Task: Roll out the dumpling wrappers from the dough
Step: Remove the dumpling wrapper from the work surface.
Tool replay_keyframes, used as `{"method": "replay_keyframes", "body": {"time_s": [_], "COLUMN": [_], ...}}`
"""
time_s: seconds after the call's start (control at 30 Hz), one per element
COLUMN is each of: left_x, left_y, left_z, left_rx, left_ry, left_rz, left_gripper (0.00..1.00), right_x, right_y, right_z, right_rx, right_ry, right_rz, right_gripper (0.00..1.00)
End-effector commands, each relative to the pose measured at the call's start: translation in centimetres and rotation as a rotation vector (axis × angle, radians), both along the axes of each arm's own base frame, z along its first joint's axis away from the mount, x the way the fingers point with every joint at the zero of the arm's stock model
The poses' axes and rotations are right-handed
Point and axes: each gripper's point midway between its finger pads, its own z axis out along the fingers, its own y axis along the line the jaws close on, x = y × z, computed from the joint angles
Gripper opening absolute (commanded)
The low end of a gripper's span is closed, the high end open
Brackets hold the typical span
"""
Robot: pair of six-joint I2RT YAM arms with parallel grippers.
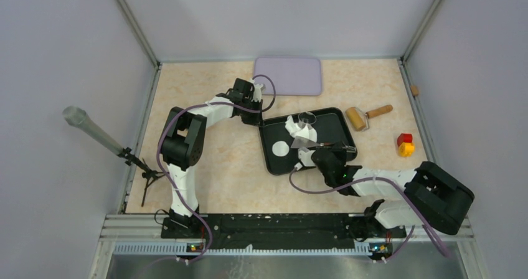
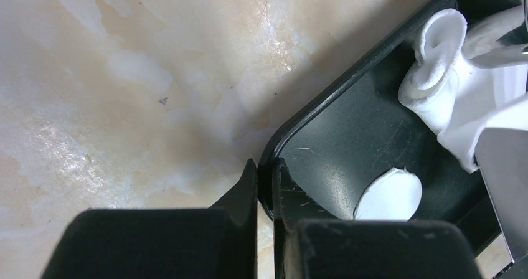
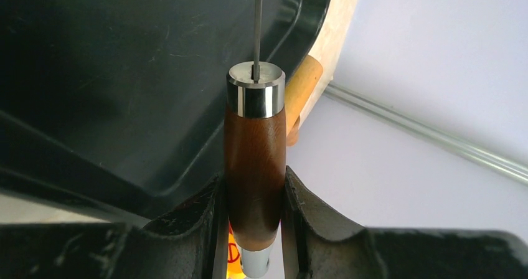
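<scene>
Left arm: reaches forward and right to the far-left corner of the black tray (image 1: 330, 129). The left gripper (image 2: 264, 178) is pressed together on the tray rim, 1 finger outside and 1 inside.
Right arm: bent leftward over the tray's near edge. The right gripper (image 3: 254, 189) pinches the brown wooden handle of the scraper (image 3: 255, 148).
Dough: a folded white sheet (image 1: 291, 128) in the tray's far half. 1 round dumpling wrapper (image 1: 281, 148) lies near it, apart.
Hard to make out: whether the blade touches the dough.
Left wrist only: the rim pinch; the wrapper is partly hidden behind a finger.
Right wrist only: the blade seen edge-on as a thin line, with the rolling pin (image 1: 366, 116) handle beyond the tray.
</scene>
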Motion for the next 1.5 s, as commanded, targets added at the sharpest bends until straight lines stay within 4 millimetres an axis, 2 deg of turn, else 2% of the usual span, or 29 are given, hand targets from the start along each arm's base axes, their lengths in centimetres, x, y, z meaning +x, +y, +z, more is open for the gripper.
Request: {"method": "replay_keyframes", "body": {"time_s": [0.0, 0.3, 0.4, 0.47, 0.53, 0.73, 0.8, 0.87, 1.03, 1.13, 1.47], "left_x": [-1.4, -1.4, -1.4, -1.4, -1.2, -0.9, -0.7, -0.7, -0.7, -0.6, -0.7], "left_y": [1.2, 1.2, 1.2, 1.1, 1.1, 0.9, 0.8, 0.8, 0.7, 0.8, 0.8], "left_z": [-0.3, -0.2, 0.0, 0.2, 0.5, 1.2, 1.4, 1.5, 1.7, 1.8, 1.8], "left_rx": [0.059, 0.061, 0.059, 0.055, 0.05, 0.042, 0.039, 0.038, 0.036, 0.037, 0.038], "left_ry": [0.015, 0.012, 0.008, 0.004, -0.002, -0.017, -0.022, -0.021, -0.028, -0.03, -0.03], "left_rz": [-0.018, -0.018, -0.018, -0.018, -0.017, -0.017, -0.017, -0.017, -0.019, -0.018, -0.02], "left_gripper": [0.0, 0.0, 0.0, 0.0, 0.0, 0.0, 0.0, 0.0, 0.0, 0.0, 0.0], "right_x": [2.0, 3.3, 3.3, 3.2, 3.0, 3.2, 2.6, 1.5, -0.8, -2.3, -2.7], "right_y": [0.4, -1.6, -1.4, -0.6, 0.6, 4.4, 5.6, 6.5, 7.5, 7.8, 6.2], "right_z": [2.2, 1.4, 1.1, 1.3, 2.5, 10.3, 11.5, 10.9, 6.6, 4.6, 0.7], "right_rx": [0.084, 0.115, 0.137, 0.192, 0.287, 0.594, 0.65, 0.665, 0.633, 0.618, 0.519], "right_ry": [-0.073, -0.009, 0.02, 0.059, 0.101, 0.098, 0.136, 0.224, 0.407, 0.49, 0.532], "right_rz": [-0.054, -0.107, -0.098, -0.091, -0.089, -0.035, 0.011, 0.055, 0.099, 0.119, 0.054], "right_gripper": [0.0, 0.0, 0.0, 0.0, 0.0, 0.0, 0.0, 0.0, 0.0, 0.0, 0.0]}}
